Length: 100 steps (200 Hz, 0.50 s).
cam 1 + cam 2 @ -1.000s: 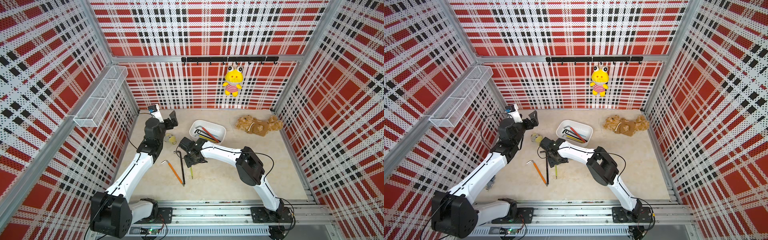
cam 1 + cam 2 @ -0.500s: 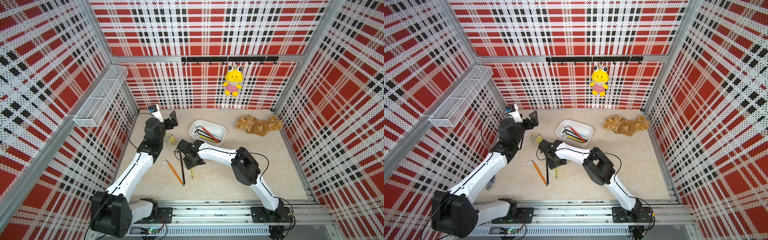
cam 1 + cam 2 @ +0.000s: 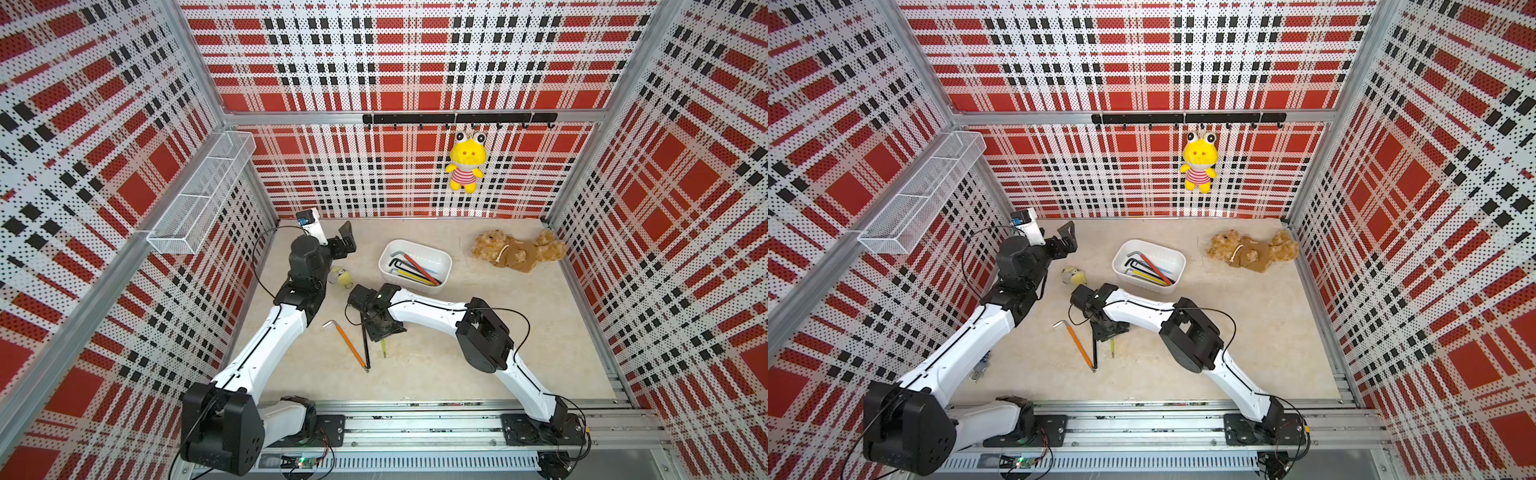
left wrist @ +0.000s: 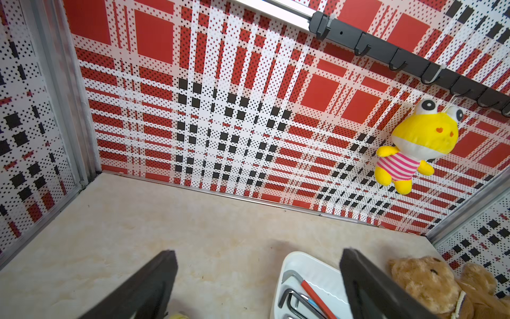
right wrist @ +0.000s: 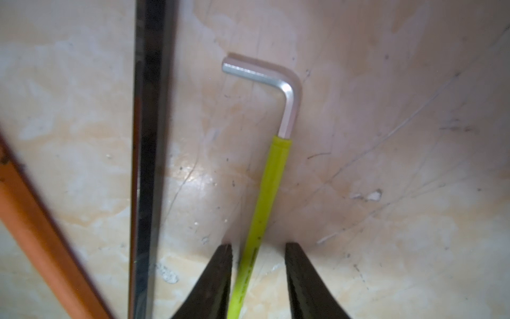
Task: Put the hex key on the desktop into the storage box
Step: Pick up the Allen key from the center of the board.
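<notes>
Three hex keys lie on the beige desktop: an orange-sleeved one, a black one and a yellow-green one. My right gripper is down at the desktop, open, its jaws astride the yellow-green key's shaft with a small gap on each side. In both top views the right gripper covers most of that key; only its tail shows. The white storage box behind holds several keys. My left gripper hangs open and empty at the back left, apart from everything.
A brown teddy lies at the back right. A small yellow toy sits between the left arm and the box. A yellow frog plush hangs from the hook rail. A wire basket is on the left wall.
The right gripper's jaws have narrowed around the yellow-green key, and the right arm has shifted slightly left. The left arm has not moved.
</notes>
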Available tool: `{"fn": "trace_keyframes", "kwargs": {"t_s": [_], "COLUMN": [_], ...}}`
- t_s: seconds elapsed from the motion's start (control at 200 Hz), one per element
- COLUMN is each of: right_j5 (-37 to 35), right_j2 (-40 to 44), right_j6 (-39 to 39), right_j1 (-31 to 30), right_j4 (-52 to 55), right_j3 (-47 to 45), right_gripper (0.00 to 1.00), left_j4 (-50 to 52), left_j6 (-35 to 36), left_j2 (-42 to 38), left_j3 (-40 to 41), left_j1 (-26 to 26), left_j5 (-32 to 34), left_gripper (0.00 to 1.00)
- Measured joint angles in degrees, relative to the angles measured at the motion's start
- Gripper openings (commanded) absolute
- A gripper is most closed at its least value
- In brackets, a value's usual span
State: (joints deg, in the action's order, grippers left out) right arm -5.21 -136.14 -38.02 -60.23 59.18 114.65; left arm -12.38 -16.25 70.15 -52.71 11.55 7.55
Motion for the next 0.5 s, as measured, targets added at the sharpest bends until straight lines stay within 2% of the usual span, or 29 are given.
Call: {"fn": "trace_keyframes", "kwargs": {"t_s": [0.18,0.276,0.501], "right_j5": [0.02,-0.17,-1.38], "right_j2": [-0.7,-0.85,-0.85], "right_j6": [-0.63,-0.55,0.42], "right_j1": [-0.24,-0.28,-0.15], "right_j4": [1.2,2.01,3.06], "right_j3": [1.22,1.7,1.6], "right_gripper": [0.14,0.0,0.0], "left_j4": [0.0,0.0,0.02], "left_j6": [0.0,0.0,0.0], "left_j2": [0.0,-0.02,-0.04], "left_j3": [0.0,0.0,0.0], "left_j1": [0.0,0.0,-0.02], "left_j5": [0.02,0.07,0.42], "left_gripper": [0.99,0.99,0.99]}}
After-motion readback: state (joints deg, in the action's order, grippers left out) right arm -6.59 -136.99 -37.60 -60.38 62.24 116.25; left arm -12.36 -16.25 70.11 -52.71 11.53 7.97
